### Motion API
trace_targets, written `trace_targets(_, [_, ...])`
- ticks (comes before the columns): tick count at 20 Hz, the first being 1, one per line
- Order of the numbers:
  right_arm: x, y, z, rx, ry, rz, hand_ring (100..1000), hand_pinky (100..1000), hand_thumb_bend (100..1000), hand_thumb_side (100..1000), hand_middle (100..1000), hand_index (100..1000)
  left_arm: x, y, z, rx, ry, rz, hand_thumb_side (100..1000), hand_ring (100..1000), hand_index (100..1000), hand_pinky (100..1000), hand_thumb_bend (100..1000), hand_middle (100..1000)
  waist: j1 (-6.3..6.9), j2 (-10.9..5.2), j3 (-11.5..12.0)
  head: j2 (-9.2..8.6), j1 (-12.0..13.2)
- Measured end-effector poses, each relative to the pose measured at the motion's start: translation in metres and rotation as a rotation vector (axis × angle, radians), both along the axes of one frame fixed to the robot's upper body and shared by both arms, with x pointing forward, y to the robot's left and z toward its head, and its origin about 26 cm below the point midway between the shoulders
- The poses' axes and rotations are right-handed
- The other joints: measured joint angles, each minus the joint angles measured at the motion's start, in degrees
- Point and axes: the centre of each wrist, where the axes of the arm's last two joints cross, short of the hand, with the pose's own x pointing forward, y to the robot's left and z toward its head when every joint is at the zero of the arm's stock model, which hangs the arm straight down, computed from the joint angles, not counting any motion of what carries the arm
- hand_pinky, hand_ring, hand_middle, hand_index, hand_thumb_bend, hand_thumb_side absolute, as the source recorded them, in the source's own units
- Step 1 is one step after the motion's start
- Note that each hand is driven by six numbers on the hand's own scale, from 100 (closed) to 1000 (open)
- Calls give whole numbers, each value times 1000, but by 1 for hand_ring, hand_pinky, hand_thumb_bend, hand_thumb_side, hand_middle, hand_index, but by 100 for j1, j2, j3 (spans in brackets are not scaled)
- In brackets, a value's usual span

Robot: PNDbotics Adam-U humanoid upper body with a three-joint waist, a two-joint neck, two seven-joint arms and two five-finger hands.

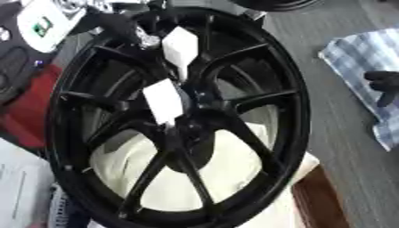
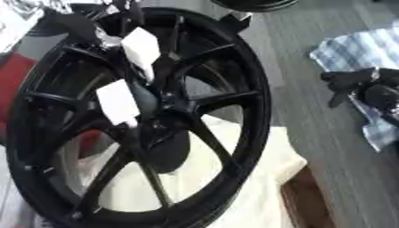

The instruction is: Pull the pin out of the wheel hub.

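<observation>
In the left eye view a black wheel (image 1: 179, 116) fills most of the frame, tilted, its spokes meeting at the hub (image 1: 191, 113). Two white tags (image 1: 164, 101) lie on the spokes just above and beside the hub; the pin itself cannot be made out. Under the wheel sits pale cream padding (image 1: 234, 178), with a brown edge (image 1: 319, 200) at the lower right. The bench (image 1: 327, 89) is grey and grained; a blue-and-white checked cloth (image 1: 355, 58) lies on it at the right. Only dark fingers of the right hand (image 1: 383, 84) show at the right edge, over the cloth. Something red (image 1: 31, 111) lies left of the wheel, and a white box (image 1: 43, 22) sits at the lower left. In the right eye view the right hand (image 2: 366, 87) shows more fully, over the cloth and well apart from the wheel, its fingers spread and holding nothing. At the top left a dark hand (image 2: 86, 24) reaches onto the rim near a silver part (image 2: 109, 40); its fingers cannot be told.
</observation>
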Motion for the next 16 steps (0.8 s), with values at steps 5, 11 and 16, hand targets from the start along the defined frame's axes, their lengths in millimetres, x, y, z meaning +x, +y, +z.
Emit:
trace_targets(5, [-3,-4,-5,-19,21,-23,983,1000,100,716,599,799,-7,11,16,56,5,9,561,859,863,915,282,825,98,-120,128,162,-91])
trace_targets(11, [-4,-5,-7,-22,32,-34,982,1000,100,718,598,797,-26,0,35,50,-4,-59,689,861,879,925,289,834,133,-141,153,185,-162])
trace_targets(16, [-3,-4,-5,-23,29,-31,980,1000,100,715,596,795,-41,-15,45,22,11,-136,722,866,862,933,381,816,133,-141,74,-88,-162])
